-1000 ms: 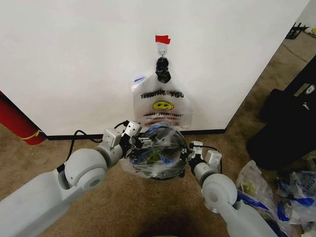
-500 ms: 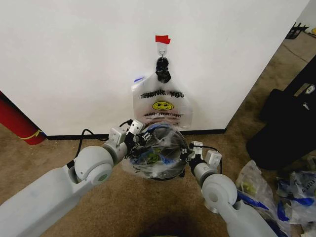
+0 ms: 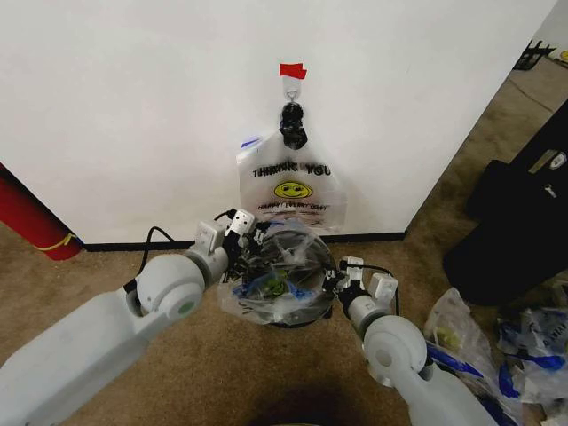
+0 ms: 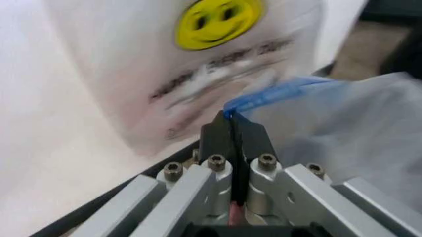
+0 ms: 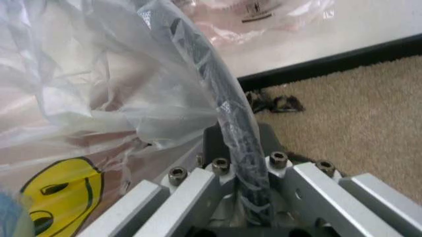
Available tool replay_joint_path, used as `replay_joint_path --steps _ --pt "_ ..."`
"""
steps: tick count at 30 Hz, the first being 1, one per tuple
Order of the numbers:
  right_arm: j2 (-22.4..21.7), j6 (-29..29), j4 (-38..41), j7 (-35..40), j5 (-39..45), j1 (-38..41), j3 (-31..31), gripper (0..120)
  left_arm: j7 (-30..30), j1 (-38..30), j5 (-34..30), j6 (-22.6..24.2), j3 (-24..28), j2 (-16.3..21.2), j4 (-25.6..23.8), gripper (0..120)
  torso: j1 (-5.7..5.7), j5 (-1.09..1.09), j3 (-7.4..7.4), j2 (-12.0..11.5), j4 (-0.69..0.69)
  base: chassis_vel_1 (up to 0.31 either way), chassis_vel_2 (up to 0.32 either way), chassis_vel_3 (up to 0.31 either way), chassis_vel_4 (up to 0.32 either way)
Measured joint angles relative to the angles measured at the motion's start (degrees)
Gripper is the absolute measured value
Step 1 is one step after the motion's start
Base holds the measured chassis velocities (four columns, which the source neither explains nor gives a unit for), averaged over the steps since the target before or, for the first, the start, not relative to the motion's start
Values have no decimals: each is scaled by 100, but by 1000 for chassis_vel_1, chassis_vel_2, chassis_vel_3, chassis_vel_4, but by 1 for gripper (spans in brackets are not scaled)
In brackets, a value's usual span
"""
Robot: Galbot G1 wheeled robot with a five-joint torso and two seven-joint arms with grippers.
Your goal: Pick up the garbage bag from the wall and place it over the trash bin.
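A translucent garbage bag [image 3: 275, 284] with blue handles lies draped over the black wire-mesh trash bin [image 3: 297, 257], which stands on the carpet below the wall [image 3: 133, 106]. My left gripper [image 3: 250, 247] is at the bin's far left rim, shut on the bag's blue handle [image 4: 277, 91]. At the bin's right rim, my right gripper [image 3: 334, 282] grips the plastic where it wraps the rim [image 5: 214, 94]. More bags [image 3: 291, 191] with "THANK YOU" lettering and a yellow smiley [image 4: 218, 19] hang from the hook [image 3: 290, 90] just behind.
Red tape [image 3: 292, 70] marks the hook. A red cylinder [image 3: 31, 222] stands at the left by the black baseboard [image 3: 382, 236]. Dark cases [image 3: 515, 222] and loose plastic bags [image 3: 532, 351] crowd the floor at the right.
My left gripper has moved down and toward the wall along the bin's rim, and has just closed on the bag's blue handle. The right gripper has stayed at the right rim.
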Motion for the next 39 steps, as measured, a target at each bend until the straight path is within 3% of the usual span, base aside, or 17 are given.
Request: replay_joint_path --steps 12,26,39 --pt "-129 602 81 -577 304 -108 190 0 492 505 20 -157 -509 475 140 0 0 0 -1 0 3 0 0 0 0" --pt "-157 778 197 -669 669 -92 268 0 654 542 -52 -287 -497 379 412 0 0 0 -1 0 1 0 0 0 0" --pt "7 723 1 -509 673 8 210 0 50 731 -582 56 -1071 546 2 48 0 0 0 0 2 0 0 0 0"
